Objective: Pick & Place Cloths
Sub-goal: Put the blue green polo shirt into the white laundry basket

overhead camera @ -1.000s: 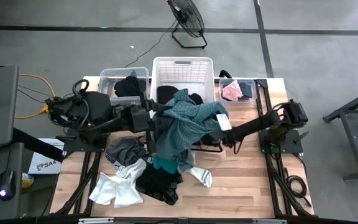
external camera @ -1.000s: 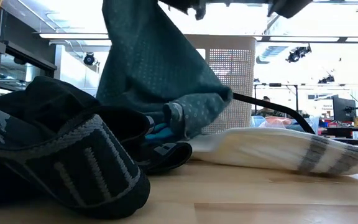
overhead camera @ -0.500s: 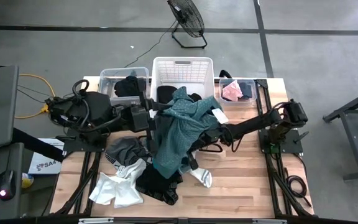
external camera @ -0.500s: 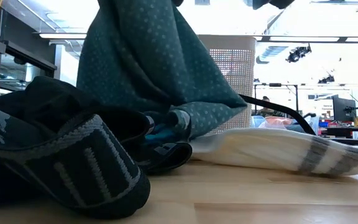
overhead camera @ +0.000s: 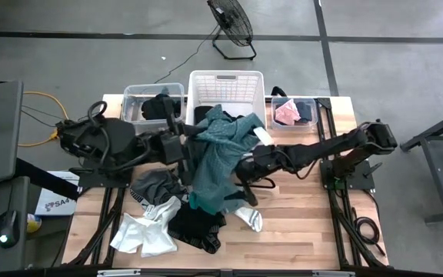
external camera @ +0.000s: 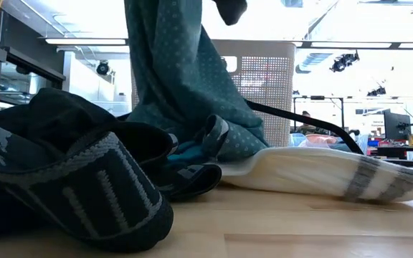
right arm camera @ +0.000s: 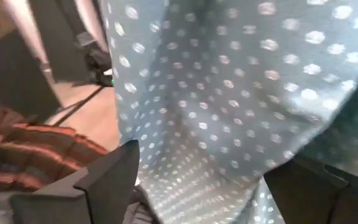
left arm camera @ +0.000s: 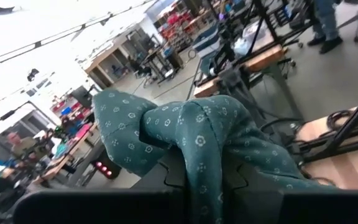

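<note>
A large teal-green dotted garment (overhead camera: 214, 161) hangs at the table's middle from my left gripper (overhead camera: 189, 142), which is shut on it in front of the white basket. Its lower end (external camera: 228, 140) rests on the pile of cloths below. My right gripper (overhead camera: 244, 171) reaches in from the right, open. Its two fingers (right arm camera: 114, 177) stand apart with the dotted cloth (right arm camera: 229, 81) filling the gap in front of them. Grey (overhead camera: 156, 185), white (overhead camera: 144, 231) and black (overhead camera: 194, 227) cloths lie at the near left. My left gripper pinches a bunched fold (left arm camera: 199, 146) near the teal garment's top between its two fingers, coming level from the table's left. The cloth drapes over the fingers and hangs slack below them, its lower end on the pile. My right gripper stands open against the hanging garment; whether its fingers touch the cloth I cannot tell.
A white basket (overhead camera: 225, 88) stands at the far middle, with a clear bin on either side (overhead camera: 148, 98) (overhead camera: 294, 111) holding cloths. A striped white sock (external camera: 321, 172) and a thin black wire hanger (external camera: 300, 122) lie near the garment. Bare wood shows at the near right (overhead camera: 298, 223).
My right gripper has gone toward the table's near side and tipped up from pointing downward to nearly level, close against the hanging garment. The garment's right part, spread out toward the right before, has drawn in and now hangs narrow beneath my left gripper.
</note>
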Controlling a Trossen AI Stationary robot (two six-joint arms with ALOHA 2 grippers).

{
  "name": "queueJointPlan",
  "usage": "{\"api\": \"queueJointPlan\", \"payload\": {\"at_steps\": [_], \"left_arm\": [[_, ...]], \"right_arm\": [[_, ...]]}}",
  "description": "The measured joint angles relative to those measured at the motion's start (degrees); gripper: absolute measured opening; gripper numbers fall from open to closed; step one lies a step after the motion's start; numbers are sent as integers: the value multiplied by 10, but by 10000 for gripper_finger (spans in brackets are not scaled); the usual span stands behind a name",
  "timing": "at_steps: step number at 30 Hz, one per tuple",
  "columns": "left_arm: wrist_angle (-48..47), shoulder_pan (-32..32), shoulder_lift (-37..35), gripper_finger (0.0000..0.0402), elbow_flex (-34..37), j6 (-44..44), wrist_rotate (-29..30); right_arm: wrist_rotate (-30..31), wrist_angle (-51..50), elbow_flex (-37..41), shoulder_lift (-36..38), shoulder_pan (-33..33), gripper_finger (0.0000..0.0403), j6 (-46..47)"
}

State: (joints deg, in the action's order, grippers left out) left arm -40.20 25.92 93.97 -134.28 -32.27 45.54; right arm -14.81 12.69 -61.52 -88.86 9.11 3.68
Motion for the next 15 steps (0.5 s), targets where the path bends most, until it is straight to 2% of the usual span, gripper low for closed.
{"api": "queueJointPlan", "payload": {"at_steps": [6,9,15], "left_arm": [[-16,0,0,21,0,9,7],[-6,0,0,21,0,10,5],[2,0,0,21,0,1,2]], "right_arm": [[5,15,0,0,15,317,-41],[32,77,1,-8,18,317,-54],[29,178,1,-36,17,324,-67]]}}
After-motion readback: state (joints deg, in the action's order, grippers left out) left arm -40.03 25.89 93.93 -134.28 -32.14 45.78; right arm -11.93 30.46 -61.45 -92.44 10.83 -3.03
